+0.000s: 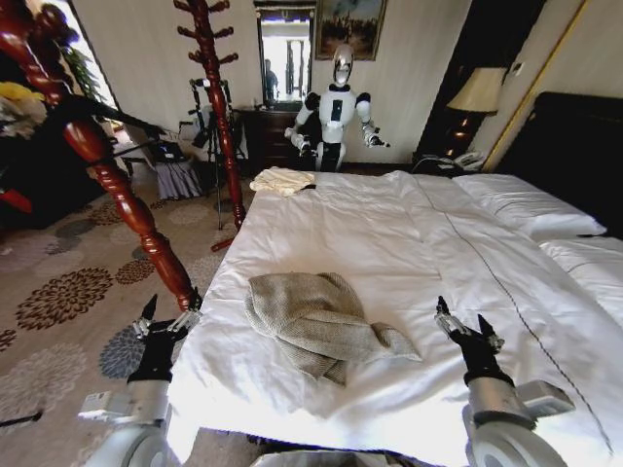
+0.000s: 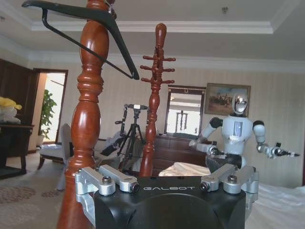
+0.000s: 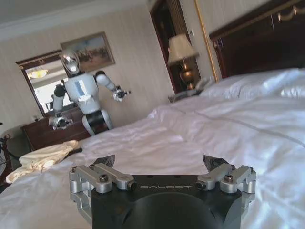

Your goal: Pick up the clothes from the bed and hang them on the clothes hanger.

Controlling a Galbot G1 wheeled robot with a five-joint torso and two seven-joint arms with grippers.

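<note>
The clothes (image 1: 321,326), a grey-beige knit cardigan, lie crumpled on the near part of the bed (image 1: 409,243), on its white duvet. My left gripper (image 1: 167,313) is open beside the bed's near left corner, left of the cardigan and close to the foot of a coat stand. My right gripper (image 1: 462,319) is open well above the duvet, right of the cardigan. Neither touches it. The black clothes hanger (image 2: 86,24) hangs high on the coat stand, above my left gripper (image 2: 169,183). In the right wrist view my right gripper (image 3: 162,164) holds nothing over the white duvet (image 3: 214,129).
A reddish-brown coat stand (image 1: 127,195) rises beside the bed's left corner, and a second one (image 1: 219,107) stands farther back. A cream-yellow folded cloth (image 1: 282,180) lies at the bed's far corner. Another robot (image 1: 336,112) stands beyond it. Pillows (image 1: 526,204) and a dark headboard (image 1: 574,146) are on the right.
</note>
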